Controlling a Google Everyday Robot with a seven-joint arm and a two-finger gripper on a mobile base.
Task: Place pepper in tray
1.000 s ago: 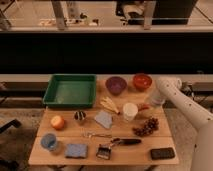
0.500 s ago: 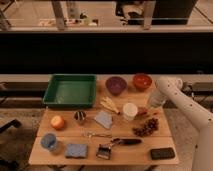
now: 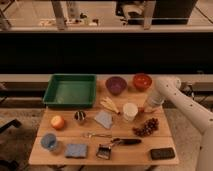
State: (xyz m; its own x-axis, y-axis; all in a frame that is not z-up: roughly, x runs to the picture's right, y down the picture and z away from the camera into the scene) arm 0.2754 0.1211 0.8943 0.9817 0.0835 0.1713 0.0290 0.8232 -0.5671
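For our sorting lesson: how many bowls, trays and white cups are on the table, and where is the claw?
Bowls: 2, the purple bowl and the red bowl
Tray: 1
White cup: 1
Total: 4
The claw is just right of the white cup.

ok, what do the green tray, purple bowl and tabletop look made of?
Green tray: likely plastic, uniform colour, moulded raised rim, slight sheen. Purple bowl: probably plastic too, solid colour; ceramic not excluded. Tabletop: light wood, matte, tan surface. Gripper sits low at the table's right side, beside the white cup.
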